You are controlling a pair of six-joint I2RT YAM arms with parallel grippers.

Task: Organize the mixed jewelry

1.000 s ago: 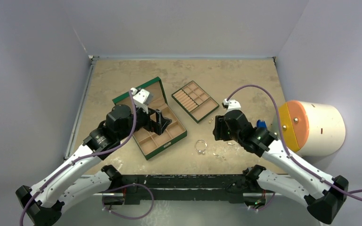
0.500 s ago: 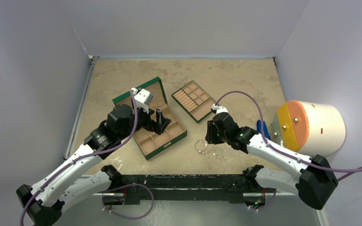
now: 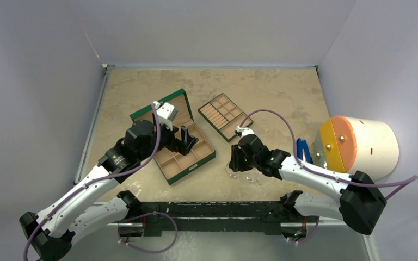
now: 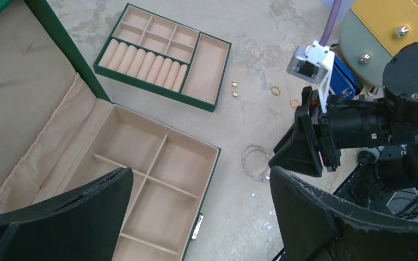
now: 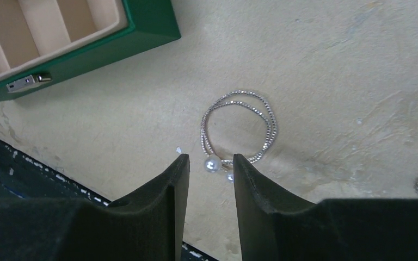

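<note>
Barely anything is sorted yet. Toward the left edge of the table [image 3: 250, 87], the left gripper [image 4: 200, 182] hangs with its fingers spread wide and empty over the open green box [image 3: 193, 168], whose visible compartments hold nothing. Just right of the box, near the middle of the table, the lift-out tray [image 4: 144, 62] also lies bare, ring rolls and all. Near the middle of the near edge, the thin silvery hoop [image 5: 204, 136] lies flat on the table. The right gripper [image 5: 210, 159] hovers over it, fingers narrowed but parted, the hoop's beaded end showing between them, not pinched as far as I can tell. A few small gold pieces [image 4: 275, 89] lie loose off the tray's corner. By my reading, every piece remains to be placed.
</note>
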